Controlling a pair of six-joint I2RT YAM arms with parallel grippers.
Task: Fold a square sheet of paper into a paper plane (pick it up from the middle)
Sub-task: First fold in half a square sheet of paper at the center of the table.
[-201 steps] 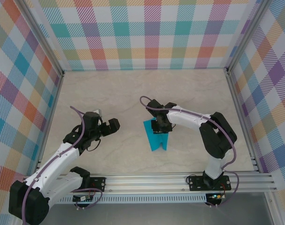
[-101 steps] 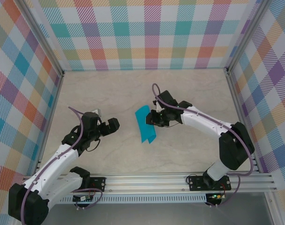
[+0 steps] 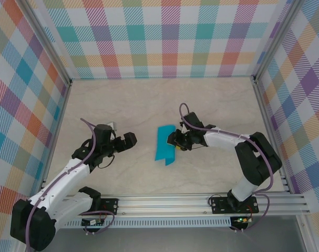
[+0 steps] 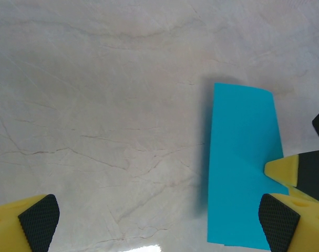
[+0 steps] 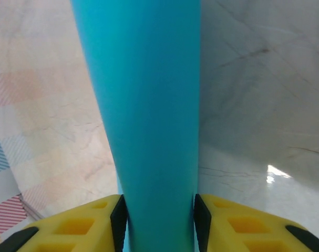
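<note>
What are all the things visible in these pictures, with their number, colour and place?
folded sheet of paper: one, teal-blue, a long narrow strip at the middle of the table
table: one, beige marble pattern, under everything
walls: three, multicoloured plaid, at the far, left and right sides of the table
rail: one, silver metal, along the near edge, carrying both arm bases
left gripper: one, yellow fingers with black pads, open, to the left of the paper, not touching it
right gripper: one, yellow fingers with black pads, at the right edge of the paper; the strip lies between its fingers, but whether it is gripped is unclear
</note>
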